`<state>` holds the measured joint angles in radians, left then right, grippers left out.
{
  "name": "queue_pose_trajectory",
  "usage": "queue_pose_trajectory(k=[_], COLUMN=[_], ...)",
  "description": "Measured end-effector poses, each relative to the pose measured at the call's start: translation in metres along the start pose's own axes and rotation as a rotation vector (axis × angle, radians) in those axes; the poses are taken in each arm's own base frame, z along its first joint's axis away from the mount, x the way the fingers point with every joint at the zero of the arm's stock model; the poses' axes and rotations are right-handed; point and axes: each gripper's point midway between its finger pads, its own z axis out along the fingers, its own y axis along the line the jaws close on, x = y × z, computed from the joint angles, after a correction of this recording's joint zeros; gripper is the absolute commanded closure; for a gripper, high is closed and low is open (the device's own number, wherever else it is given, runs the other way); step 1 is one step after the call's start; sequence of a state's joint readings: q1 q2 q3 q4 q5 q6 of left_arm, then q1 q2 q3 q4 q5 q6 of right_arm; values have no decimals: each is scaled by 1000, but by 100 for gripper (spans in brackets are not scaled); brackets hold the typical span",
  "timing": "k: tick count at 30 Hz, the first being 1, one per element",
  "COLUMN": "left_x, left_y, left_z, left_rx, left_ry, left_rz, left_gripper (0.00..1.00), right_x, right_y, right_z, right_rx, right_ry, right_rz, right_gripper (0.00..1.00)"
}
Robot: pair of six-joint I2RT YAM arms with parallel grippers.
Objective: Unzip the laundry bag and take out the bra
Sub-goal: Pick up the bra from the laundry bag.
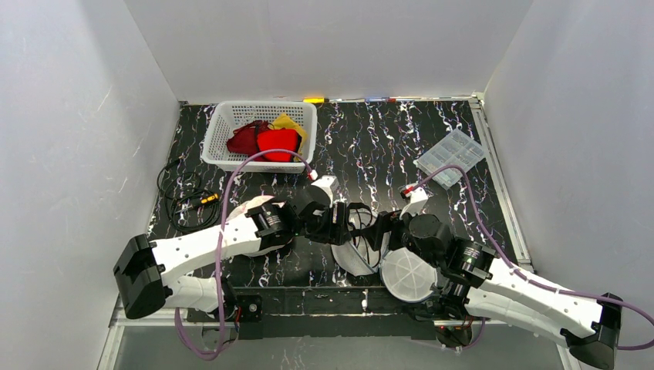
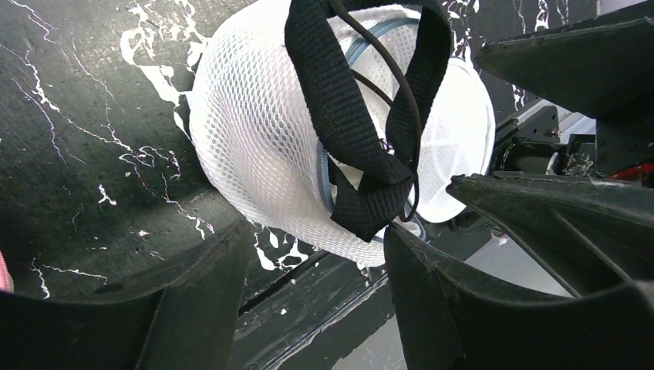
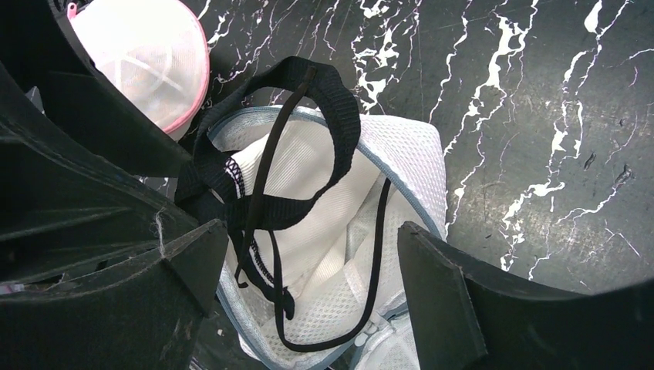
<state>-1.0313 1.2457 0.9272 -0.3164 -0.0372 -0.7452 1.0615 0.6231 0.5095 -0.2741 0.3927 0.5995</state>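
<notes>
risk of hauling the whole laundry bag (image 2: 254,139) along rather than freeing the bra (image 3: 343,123): black straps looped out past the bag's open mouth, easily snagged on mesh. risk too of pinching mesh together with strap. left gripper (image 2: 312,231) partly open and closing, holding nothing, strap end just ahead of its fingertips. right gripper (image 3: 315,227) spread wide and empty, bag and straps between its fingers. both wrists turned inward, nose to nose above the bag.

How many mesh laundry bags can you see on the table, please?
2. The blue-trimmed bag lies near the front edge, black straps across it; the pink-trimmed bag sits right beside it. The basket could hide more.
</notes>
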Motion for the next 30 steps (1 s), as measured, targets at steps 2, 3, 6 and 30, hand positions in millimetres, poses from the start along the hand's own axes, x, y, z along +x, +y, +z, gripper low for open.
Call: queue_pose_trajectory(k=[2,3,6,30], left_x=[3,4,5,28], left_y=[0,1,4,34], left_z=[3,4,9,10], left_rx=[-9,-13,-32,-75], left_ry=[6,8,9,11], left_rz=[6,7,8,23], left_gripper=[40,40,47,100], right_x=[0,0,1,42], right_y=[0,0,1,24], right_z=[0,0,0,27], right_rx=[0,-1,-3,-106], right_ry=[1,2,4,192], right_rz=[1,2,3,-62], right_gripper=[12,12,13,15])
